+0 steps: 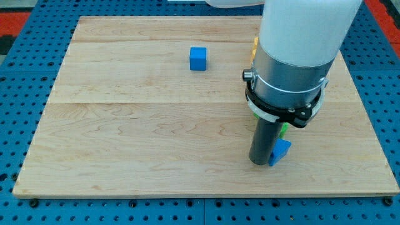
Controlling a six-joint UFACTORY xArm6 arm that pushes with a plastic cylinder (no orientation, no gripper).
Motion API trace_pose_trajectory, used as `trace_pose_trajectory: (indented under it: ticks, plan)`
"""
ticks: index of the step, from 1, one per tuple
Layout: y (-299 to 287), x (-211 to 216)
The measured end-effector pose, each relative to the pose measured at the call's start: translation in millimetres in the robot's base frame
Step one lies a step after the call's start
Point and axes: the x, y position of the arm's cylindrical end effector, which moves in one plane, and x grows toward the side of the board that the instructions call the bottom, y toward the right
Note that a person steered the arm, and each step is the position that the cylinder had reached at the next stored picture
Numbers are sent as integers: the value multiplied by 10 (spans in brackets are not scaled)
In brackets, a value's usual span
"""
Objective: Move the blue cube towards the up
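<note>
Blue cube (198, 58) sits well apart from my tip (259, 162), which is right beside a blue block (281, 150).

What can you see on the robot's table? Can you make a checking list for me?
Surface: wooden board, lying on a blue pegboard.
Job's things: blue cube near the view's top, standing alone.
Clutter: blue triangular block beside the rod; green piece and yellow piece mostly hidden behind the arm.
Grippers: none; my tip sits just left of the blue triangular block, far from the cube.
Cables: nothing seen.
Surroundings: red strip at the view's top right.
</note>
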Motion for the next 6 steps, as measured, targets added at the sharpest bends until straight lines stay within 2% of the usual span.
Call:
trace_pose_trajectory:
  ticks: [1, 2, 5, 6]
  plan:
    - [-81, 0]
    - [-619, -413]
    - [-909, -2083]
    - [-909, -2494]
